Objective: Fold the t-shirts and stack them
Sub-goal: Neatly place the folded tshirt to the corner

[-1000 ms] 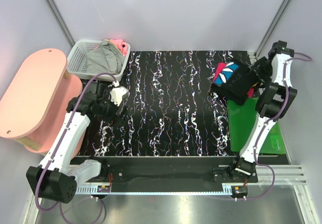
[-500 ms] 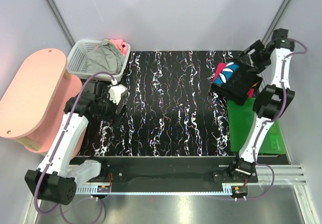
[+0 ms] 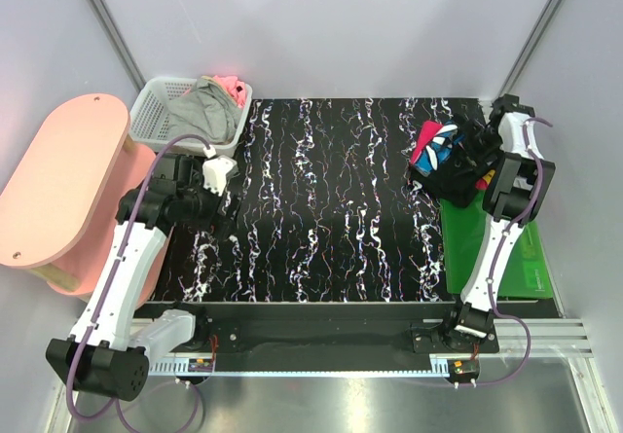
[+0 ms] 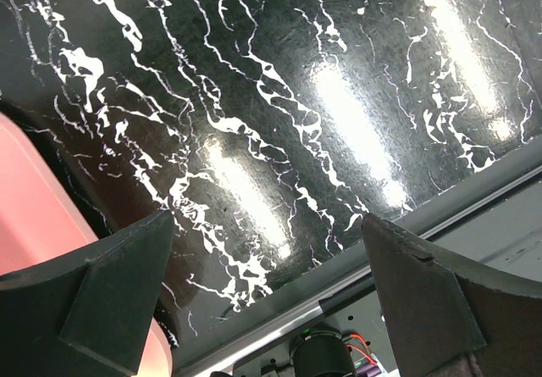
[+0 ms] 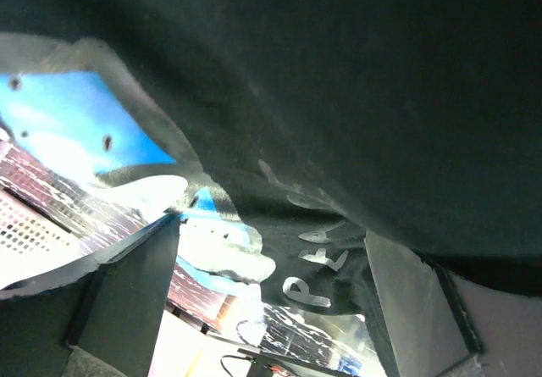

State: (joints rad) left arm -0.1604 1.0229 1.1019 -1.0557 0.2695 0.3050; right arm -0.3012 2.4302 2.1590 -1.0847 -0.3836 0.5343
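Black cloth is basically all the right wrist view gives us: the black t-shirt (image 5: 339, 72) is right up against the lens, with a bit of the blue-white daisy print peeking out at the left. The right gripper (image 5: 271, 241) has its fingers spread wide on either side of that cloth and hasn't pinched anything, as far as we can tell. A second ago that arm sat just to the right of the shirt, then it swung up toward the far corner. Now it has dropped straight into the pile. The shirt was a neat flat square with the daisy showing, and from overhead it now looks bunched up, with half the print hidden. It's still at the far right corner of the surface (image 3: 331, 209), lying partly over the far end of the green board (image 3: 531, 268). The crimson-pink t-shirt (image 3: 425, 145) sticks out underneath on its left side. We reckon the stack is getting nudged or regripped, so the fold on the black one probably needs tidying again. Meanwhile the left gripper (image 4: 267, 224) hangs wide open and empty over the left edge of the surface, and it's drifted a little further left. There's also grey cloth (image 3: 200, 112) in the basket (image 3: 156, 97) beyond the far left corner, so there may be more to fold.
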